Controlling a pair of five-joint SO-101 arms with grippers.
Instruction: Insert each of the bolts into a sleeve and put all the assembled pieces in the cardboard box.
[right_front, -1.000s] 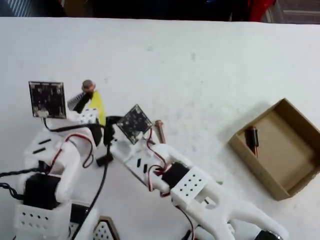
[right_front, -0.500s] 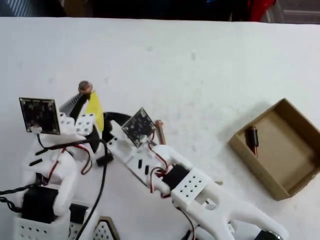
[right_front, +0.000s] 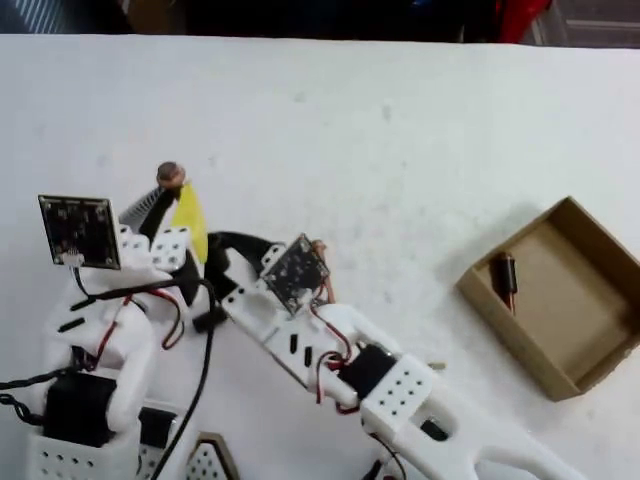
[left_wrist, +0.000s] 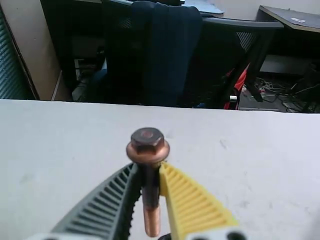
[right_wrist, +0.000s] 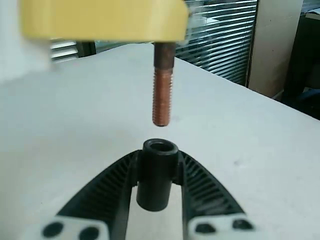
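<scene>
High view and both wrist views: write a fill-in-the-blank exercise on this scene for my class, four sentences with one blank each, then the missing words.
1. The left gripper is shut on a copper-coloured ____.
2. The right gripper is shut on a black ____, whose opening faces the threaded tip.
3. The threaded tip of the bolt is not yet ____ the sleeve.
4. The cardboard box holds ____ dark piece.

Missing words: bolt; sleeve; inside; one.

My left claw (left_wrist: 148, 170) holds the bolt (left_wrist: 149, 190) just above the sleeve (right_wrist: 158, 175) in my right claw (right_wrist: 158, 156), not touching. The box (right_front: 570, 310), with one assembled piece (right_front: 506, 277) inside, sits well to the right.
</scene>
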